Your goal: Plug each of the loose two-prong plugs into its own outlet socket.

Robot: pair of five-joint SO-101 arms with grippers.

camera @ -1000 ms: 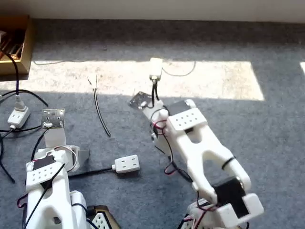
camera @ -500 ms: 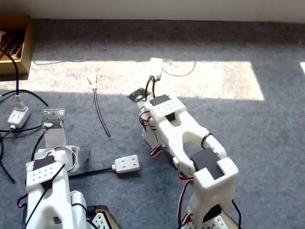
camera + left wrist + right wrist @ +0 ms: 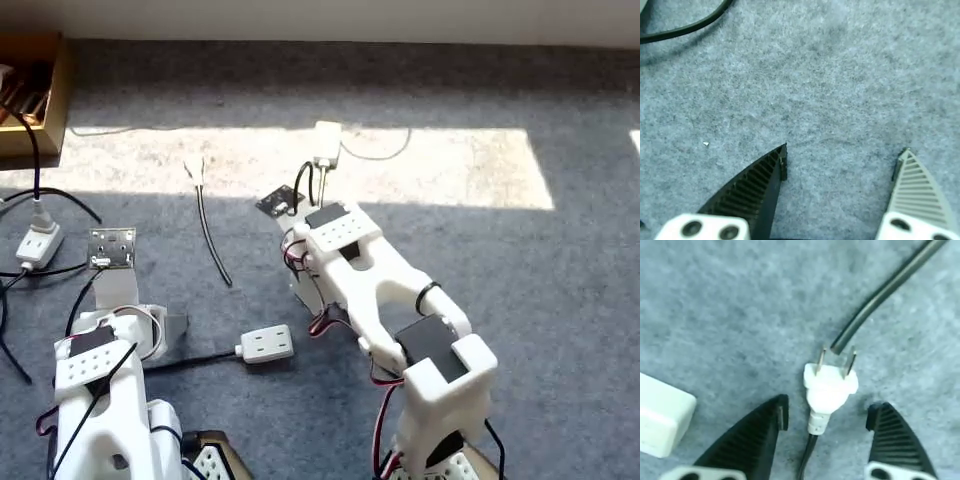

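A white two-prong plug [image 3: 830, 386] on a black cord lies on the grey carpet, prongs pointing away from my right gripper [image 3: 829, 412]. That gripper is open, and the plug's rear end sits between its black fingertips [image 3: 776, 416]. In the high view the right gripper [image 3: 281, 204] is at mid-floor, over the plug [image 3: 322, 162] and just right of a white socket block [image 3: 327, 134]. A second loose plug [image 3: 195, 171] with a black cord lies to the left. My left gripper [image 3: 845, 160] is open over bare carpet.
A white outlet socket [image 3: 267, 343] on a black cord lies between the arms. Another socket [image 3: 38, 243] at the far left has a plug in it. A wooden box [image 3: 35, 95] sits at the back left. A black cord [image 3: 887, 287] crosses beyond the plug.
My right arm has swung left and drawn back and down a little, carrying its gripper slightly left and toward the plug. The left arm has not moved.
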